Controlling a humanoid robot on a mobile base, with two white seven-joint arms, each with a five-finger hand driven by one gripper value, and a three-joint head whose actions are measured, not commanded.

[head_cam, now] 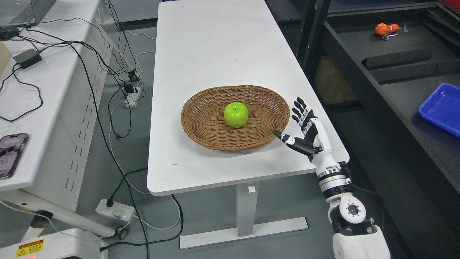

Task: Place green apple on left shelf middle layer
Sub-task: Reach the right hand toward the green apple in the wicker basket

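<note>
White table (222, 46) fills the middle of the view, running away from us over a grey floor, with a second white desk (46, 108) at the left strung with black cables (90, 82) and a phone (10, 154) lying at its near edge. Dark shelving (395, 90) runs down the right side, a blue tray (444, 108) on it and something orange (384, 28) further back.

Now the apple (236, 114): green, glossy, sitting upright with its stem dimple facing up, round enough that no long axis stands out. It rests near the centre of the wicker basket (201, 126), an oval one with its long side running left to right across the table.

Out to the right hand (303, 127), coming up from the lower right. Fingers (300, 109) are straight and slightly fanned, pointing up and away, and the thumb (287, 138) sticks out leftward, its tip just beside the basket's right rim; contact I can't tell. The hand holds nothing and sits well clear of the apple, over the table's right edge.
</note>
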